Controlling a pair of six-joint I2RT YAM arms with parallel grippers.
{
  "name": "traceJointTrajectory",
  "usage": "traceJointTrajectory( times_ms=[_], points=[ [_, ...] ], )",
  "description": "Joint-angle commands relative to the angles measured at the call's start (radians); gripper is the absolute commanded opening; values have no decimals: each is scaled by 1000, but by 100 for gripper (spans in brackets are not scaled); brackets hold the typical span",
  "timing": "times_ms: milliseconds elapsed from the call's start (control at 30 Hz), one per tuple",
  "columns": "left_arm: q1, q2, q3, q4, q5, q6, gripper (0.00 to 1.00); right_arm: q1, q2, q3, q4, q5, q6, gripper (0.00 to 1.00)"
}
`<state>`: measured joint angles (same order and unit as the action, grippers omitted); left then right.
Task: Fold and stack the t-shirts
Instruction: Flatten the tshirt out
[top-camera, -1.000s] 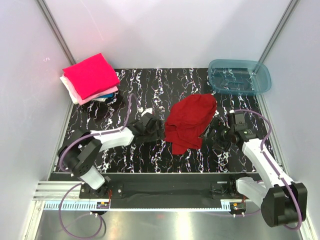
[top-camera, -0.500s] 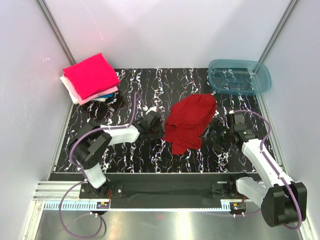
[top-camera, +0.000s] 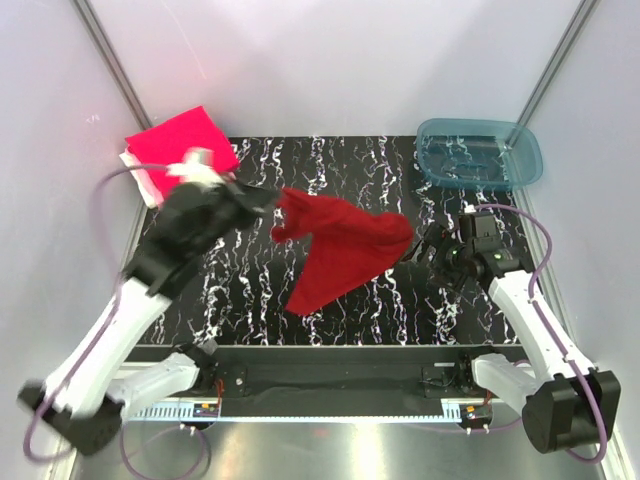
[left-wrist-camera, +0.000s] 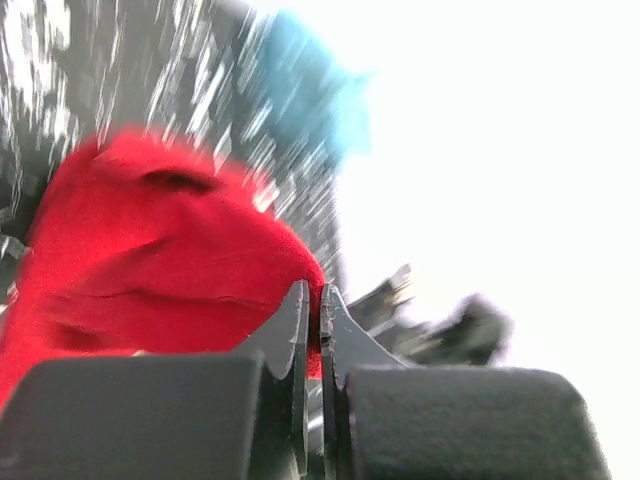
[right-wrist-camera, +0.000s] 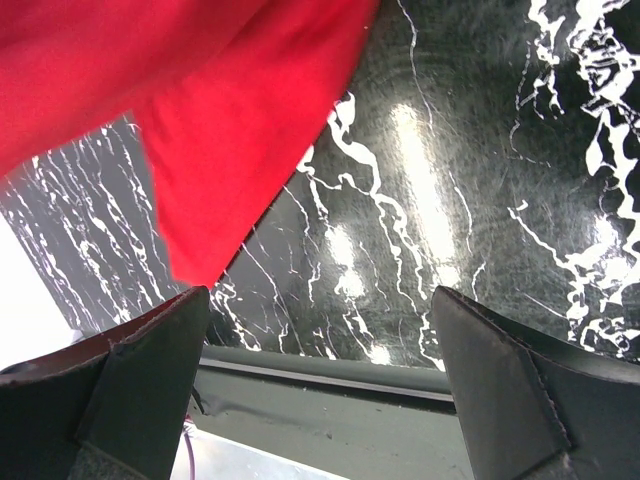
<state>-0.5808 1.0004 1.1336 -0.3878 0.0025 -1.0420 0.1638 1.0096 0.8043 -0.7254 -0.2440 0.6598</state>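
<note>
The dark red t-shirt (top-camera: 340, 250) is lifted at its left end, the rest still lying on the black marbled table (top-camera: 250, 300). My left gripper (top-camera: 272, 205) is raised high and shut on the shirt's left edge. The left wrist view shows red cloth (left-wrist-camera: 150, 270) pinched between the closed jaws of the left gripper (left-wrist-camera: 312, 300). My right gripper (top-camera: 425, 258) stands open beside the shirt's right end, nothing between its fingers. In the right wrist view the shirt (right-wrist-camera: 220, 130) lies partly on the table beyond the open right gripper (right-wrist-camera: 320, 295). A stack of folded t-shirts (top-camera: 165, 150), magenta-pink on top, lies at the back left.
A teal see-through tub (top-camera: 480, 155) stands at the back right corner; it is a teal blur (left-wrist-camera: 310, 90) in the left wrist view. White walls close in the table on three sides. The table's front rail (right-wrist-camera: 330, 375) shows between the fingers in the right wrist view.
My left gripper shut on the red shirt's edge, then rose and swung left, lifting the shirt's left end off the table and stretching it out. The right arm barely moved.
</note>
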Motion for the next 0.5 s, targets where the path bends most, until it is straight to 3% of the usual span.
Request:
traceJointTrajectory(
  times_ms=[0,100,267,467],
  points=[
    [110,-219,-24,-165,-16,-159,0,8,11,18,-17,31,-5,100],
    [186,-301,-69,-167,-9,-153,0,9,24,-16,15,-3,6,100],
    [207,-215,4,-189,129,-37,0,14,35,-56,79,-69,9,100],
    [207,-82,245,-265,191,100,0,132,73,-57,207,-166,24,100]
  ],
)
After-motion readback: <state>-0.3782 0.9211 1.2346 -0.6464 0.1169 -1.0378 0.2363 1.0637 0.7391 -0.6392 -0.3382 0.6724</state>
